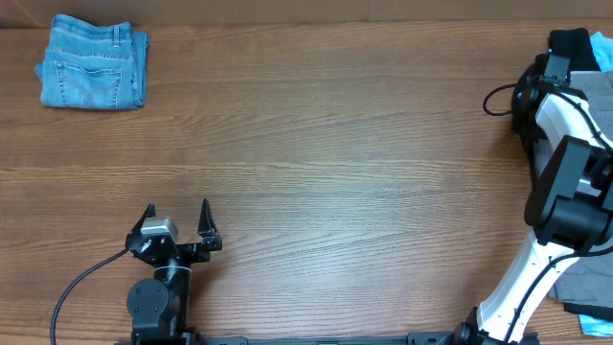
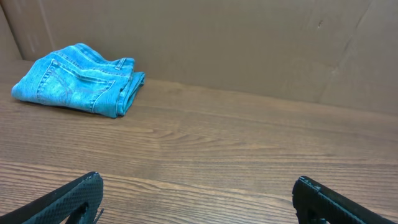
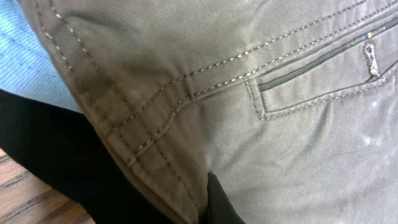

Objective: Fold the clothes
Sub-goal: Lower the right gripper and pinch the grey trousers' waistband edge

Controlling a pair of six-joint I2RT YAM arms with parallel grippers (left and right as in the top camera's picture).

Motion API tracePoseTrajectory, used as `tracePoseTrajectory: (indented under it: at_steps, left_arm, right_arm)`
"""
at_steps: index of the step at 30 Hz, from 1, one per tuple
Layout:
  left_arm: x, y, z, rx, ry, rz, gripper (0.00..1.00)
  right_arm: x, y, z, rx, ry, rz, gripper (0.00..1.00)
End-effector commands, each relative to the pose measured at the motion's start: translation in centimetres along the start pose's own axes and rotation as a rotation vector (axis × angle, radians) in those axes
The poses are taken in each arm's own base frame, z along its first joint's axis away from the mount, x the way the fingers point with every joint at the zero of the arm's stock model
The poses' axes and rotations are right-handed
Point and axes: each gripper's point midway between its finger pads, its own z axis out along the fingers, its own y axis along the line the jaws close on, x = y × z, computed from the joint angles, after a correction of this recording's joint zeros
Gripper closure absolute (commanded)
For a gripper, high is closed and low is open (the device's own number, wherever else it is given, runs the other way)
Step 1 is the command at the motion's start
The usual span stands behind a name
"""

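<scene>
1. Across the scene spreads the wooden tabletop (image 1: 335, 144).
2. At its right edge, grey-khaki shorts (image 3: 280, 155) lie over a black garment (image 3: 56, 155) and a light-blue garment (image 3: 31, 62).
3. Far left: folded denim shorts (image 1: 93, 74).
4. Near left: the left end effector (image 1: 177, 213), fingers wide apart, empty.
5. The right end effector (image 3: 216, 202), fingers together, is against the grey-khaki shorts.

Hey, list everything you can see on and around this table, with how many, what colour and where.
denim shorts: one, blue, folded, far left corner.
grey-khaki shorts: one, grey-khaki, pile at right edge.
black garment: one, black, partly under the grey-khaki shorts.
light-blue garment: one, light blue, same pile.
table: one, brown wood.
left arm: one, black, near edge, jaws open, empty.
right arm: one, white and black, over the pile, jaws shut.
</scene>
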Motion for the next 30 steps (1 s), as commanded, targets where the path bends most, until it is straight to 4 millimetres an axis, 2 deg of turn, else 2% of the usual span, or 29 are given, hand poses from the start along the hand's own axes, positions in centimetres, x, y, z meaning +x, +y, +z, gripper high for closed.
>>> tracePoseTrajectory:
  at_steps: [1,5,10,20,21,25,30]
  left_arm:
    - [0.0,0.0,0.0,-0.003,-0.005,0.004,0.00]
    - [0.0,0.0,0.0,-0.003,-0.005,0.004,0.00]
    - [0.0,0.0,0.0,-0.003,-0.005,0.004,0.00]
    - [0.0,0.0,0.0,-0.003,-0.005,0.004,0.00]
    - [0.0,0.0,0.0,-0.003,-0.005,0.004,0.00]
    - [0.0,0.0,0.0,-0.003,-0.005,0.004,0.00]
    - [0.0,0.0,0.0,-0.003,-0.005,0.004,0.00]
  right_arm:
    - [-3.1,-1.5,-3.0,-0.004,-0.091,0.073,0.96]
    - [-3.1,-1.5,-3.0,-0.004,-0.091,0.076,0.94]
    - [-3.5,-1.8,-3.5,-0.007,-0.105,0.110,0.96]
    - [-5.4,-3.6,-7.2,-0.019,-0.186,0.207,0.96]
    - [-5.5,-3.7,-7.5,-0.020,-0.191,0.209,0.96]
    - [-5.4,-3.8,-7.6,-0.020,-0.187,0.207,0.83]
    - [-5.0,-3.6,-7.5,-0.030,-0.170,0.199,0.85]
